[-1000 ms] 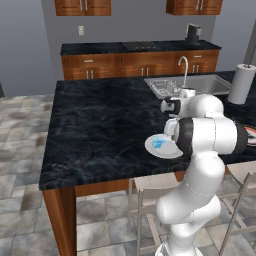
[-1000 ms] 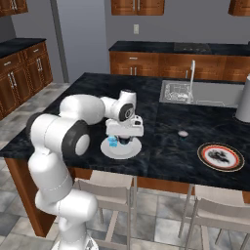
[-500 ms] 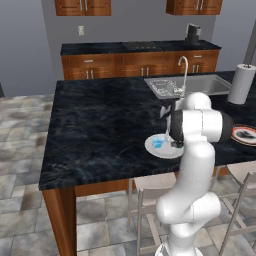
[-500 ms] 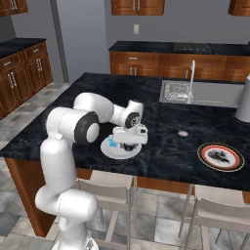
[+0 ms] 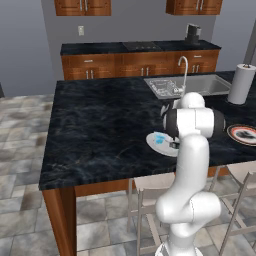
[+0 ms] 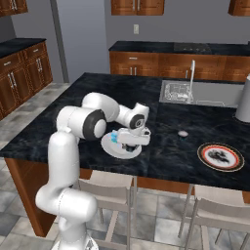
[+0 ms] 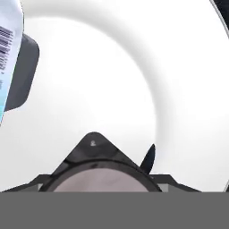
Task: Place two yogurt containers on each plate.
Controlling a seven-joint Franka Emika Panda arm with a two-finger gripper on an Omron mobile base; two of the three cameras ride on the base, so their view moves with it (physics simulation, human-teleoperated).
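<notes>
The plain white plate (image 6: 108, 145) lies near the counter's front edge, with the translucent light blue yogurt container (image 6: 114, 138) standing on it. My gripper (image 6: 129, 148) hangs low over that plate, shut on a dark yogurt container (image 7: 103, 175) with a pale grey top. The hand view has the blue yogurt container (image 7: 9, 53) at its upper left and the white plate (image 7: 134, 67) close beneath. Another dark yogurt container (image 6: 182, 133) stands alone on the counter. The patterned plate (image 6: 220, 156) with an orange-red rim lies bare to the right.
A sink (image 6: 188, 92) with a tall faucet sits at the back of the black island counter (image 6: 73, 112). A paper towel roll (image 5: 240, 83) stands at the far right. Stools are tucked under the front edge.
The arm's elbow has swung round and the hand has sunk lower over the white plate, shifting a little right with the dark container.
</notes>
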